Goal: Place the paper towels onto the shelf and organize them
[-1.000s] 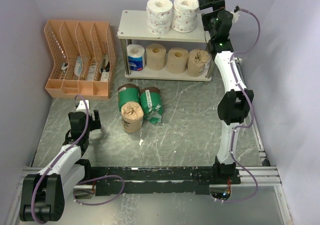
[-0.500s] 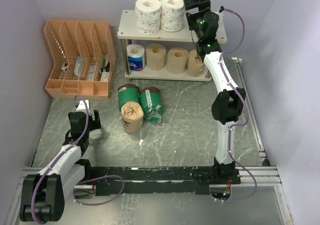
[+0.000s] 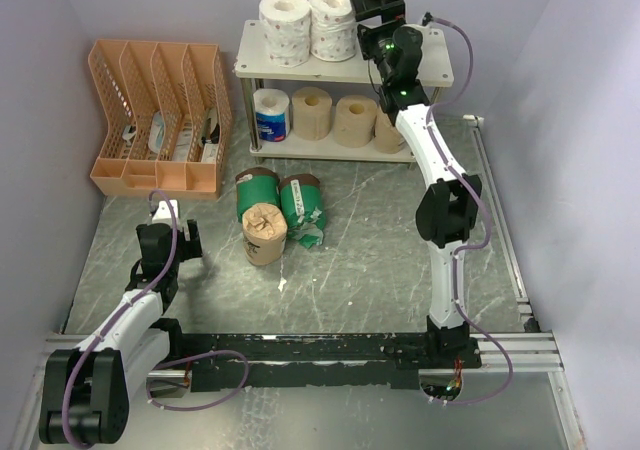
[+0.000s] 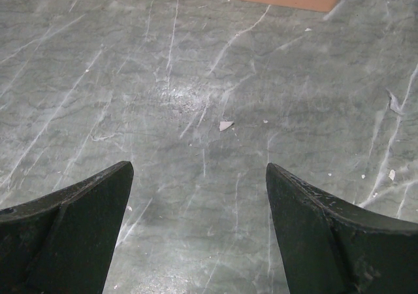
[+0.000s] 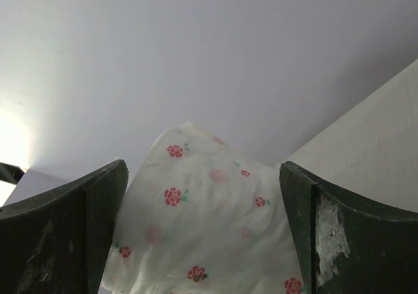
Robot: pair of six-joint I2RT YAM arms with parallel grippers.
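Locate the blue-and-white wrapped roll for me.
In the top view, the blue-and-white wrapped roll stands on the lower tier of the shelf, at its left end, beside a tan roll.

An orange slotted file organizer (image 3: 160,120) stood far left on the grey marbled table (image 3: 360,260); a small white scrap (image 4: 225,125) lay nearer.

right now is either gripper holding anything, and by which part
Nothing is gripped. The right gripper stands open at the side of a flowered roll on the shelf; the left gripper is open over the table.
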